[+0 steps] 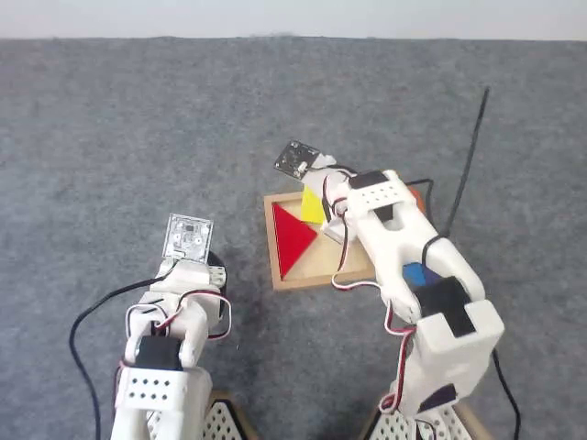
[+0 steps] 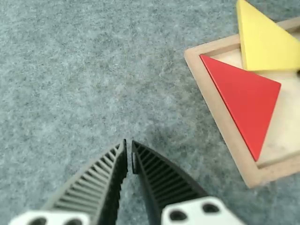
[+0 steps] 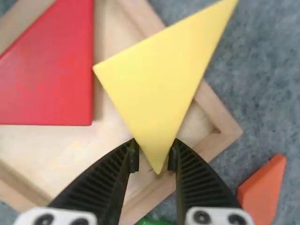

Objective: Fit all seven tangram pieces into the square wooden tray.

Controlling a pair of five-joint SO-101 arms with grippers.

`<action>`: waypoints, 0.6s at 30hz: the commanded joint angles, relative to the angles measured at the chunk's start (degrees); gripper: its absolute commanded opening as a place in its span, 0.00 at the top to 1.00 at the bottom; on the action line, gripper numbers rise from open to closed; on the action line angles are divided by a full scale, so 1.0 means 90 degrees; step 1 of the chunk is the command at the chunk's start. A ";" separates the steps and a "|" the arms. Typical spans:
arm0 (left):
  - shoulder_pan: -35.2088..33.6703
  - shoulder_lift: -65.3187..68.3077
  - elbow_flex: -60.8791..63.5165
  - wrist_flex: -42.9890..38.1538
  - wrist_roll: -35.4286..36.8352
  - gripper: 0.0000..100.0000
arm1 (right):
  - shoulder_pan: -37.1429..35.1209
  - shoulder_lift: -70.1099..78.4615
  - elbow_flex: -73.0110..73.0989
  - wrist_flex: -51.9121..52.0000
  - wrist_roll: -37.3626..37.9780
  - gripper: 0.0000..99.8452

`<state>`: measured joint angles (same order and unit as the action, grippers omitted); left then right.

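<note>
We see the right end effector (image 3: 153,151) clamped on 1 corner of the yellow triangle (image 3: 159,89), whose far tip reaches out past the rim of the wooden tray (image 3: 220,136). The red triangle (image 3: 51,70) lies flat inside the tray along 1 wall. An orange piece (image 3: 262,187) sits on the grey surface (image 2: 70,70) just beside the tray. The left end effector (image 2: 129,150) hangs over bare surface, well apart from the tray, its fingers nearly together on nothing.
</note>
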<state>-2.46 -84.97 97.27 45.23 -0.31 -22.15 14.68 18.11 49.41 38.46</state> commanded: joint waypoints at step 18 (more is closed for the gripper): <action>-0.0029 -0.0078 -0.0054 0.0049 0.0049 0.98 | 0.0093 0.1861 -0.4190 0.0591 -0.2637 0.88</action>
<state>-2.46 -84.97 97.27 45.23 -0.31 -21.98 26.64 -7.12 51.16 18.07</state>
